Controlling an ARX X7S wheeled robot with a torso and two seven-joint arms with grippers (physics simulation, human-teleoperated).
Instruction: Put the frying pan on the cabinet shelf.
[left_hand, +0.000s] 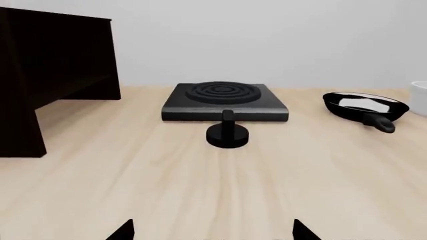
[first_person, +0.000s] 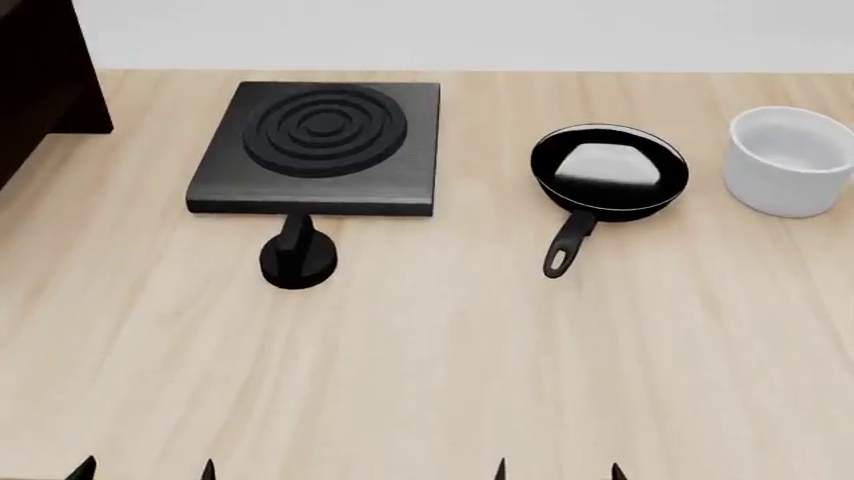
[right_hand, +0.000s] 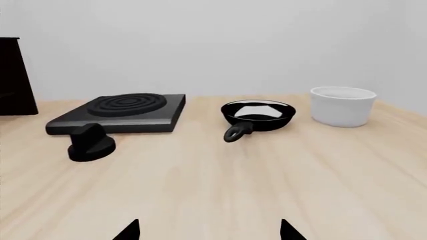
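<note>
1. We see the frying pan (first_person: 610, 170) resting on the light wooden desk (first_person: 441, 350), upright, at about one o'clock in the head view, with its long handle pointing back toward six o'clock.
2. Just to its three o'clock side stands a white cup (first_person: 790, 160) — near the pan but apart from it.
3. At about eleven o'clock lies a square black burner plate (first_person: 320, 145) with concentric rings, and a round black knob (first_person: 298, 255) sits just in front of its near edge.
4. The cabinet shelf (first_person: 40, 75) shows only as a dark panel at the far ten o'clock corner, well apart from the pan.
5. Our left pincer (left_hand: 213, 231) is spread — two dark fingertips stand wide apart with nothing between them, low over bare desk.
6. Our right pincer (right_hand: 210, 230) is likewise spread and holds nothing; the pan lies ahead of it, untouched.
</note>
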